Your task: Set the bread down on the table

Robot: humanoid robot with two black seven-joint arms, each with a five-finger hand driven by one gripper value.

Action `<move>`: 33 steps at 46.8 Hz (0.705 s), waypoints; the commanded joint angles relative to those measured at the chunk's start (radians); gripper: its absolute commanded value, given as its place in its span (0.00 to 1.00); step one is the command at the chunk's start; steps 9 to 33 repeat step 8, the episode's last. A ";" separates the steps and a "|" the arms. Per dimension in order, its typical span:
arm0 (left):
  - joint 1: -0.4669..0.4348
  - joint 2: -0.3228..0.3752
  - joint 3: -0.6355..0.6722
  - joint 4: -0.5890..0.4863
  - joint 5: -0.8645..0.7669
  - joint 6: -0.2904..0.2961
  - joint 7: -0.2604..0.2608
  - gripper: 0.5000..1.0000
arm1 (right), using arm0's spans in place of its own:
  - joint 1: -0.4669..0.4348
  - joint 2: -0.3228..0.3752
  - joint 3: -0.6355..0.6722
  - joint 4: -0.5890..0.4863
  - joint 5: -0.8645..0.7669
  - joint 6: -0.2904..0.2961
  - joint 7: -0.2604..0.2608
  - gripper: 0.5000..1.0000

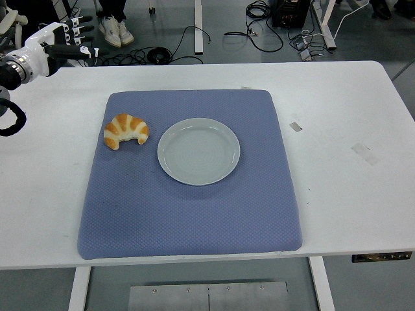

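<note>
A golden croissant (pixel 126 131) lies on the left part of the blue mat (pixel 188 214), just left of an empty white plate (pixel 198 151). My left hand (pixel 71 40) hovers at the table's far left corner, well behind and to the left of the croissant. Its fingers (pixel 79 30) are stretched out straight and hold nothing. The right arm does not show.
The white table (pixel 343 129) carries small tape marks (pixel 365 153) on its right side. Behind the far edge are cables (pixel 162 52) on the floor, table legs and a person's shoes (pixel 115 29).
</note>
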 commanded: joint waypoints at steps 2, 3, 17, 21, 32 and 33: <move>-0.001 -0.001 0.000 0.000 0.000 0.000 0.000 0.94 | -0.004 0.000 0.002 0.002 0.000 0.000 0.000 1.00; -0.001 -0.001 0.000 0.000 0.000 0.000 0.000 0.94 | -0.004 0.000 0.002 0.004 0.000 0.000 0.000 1.00; -0.001 -0.001 0.000 0.000 0.000 0.000 0.000 0.94 | -0.004 0.000 0.000 0.004 0.000 0.000 0.005 1.00; -0.001 -0.001 0.000 0.000 0.000 0.000 0.000 0.94 | -0.004 0.000 0.000 0.004 0.000 0.000 0.005 1.00; -0.001 -0.001 0.000 0.000 0.000 0.000 0.000 0.94 | -0.004 0.000 0.000 0.004 0.000 0.000 0.005 1.00; -0.001 -0.001 0.000 0.000 0.000 0.000 0.000 0.94 | -0.004 0.000 0.000 0.004 0.000 0.000 0.005 1.00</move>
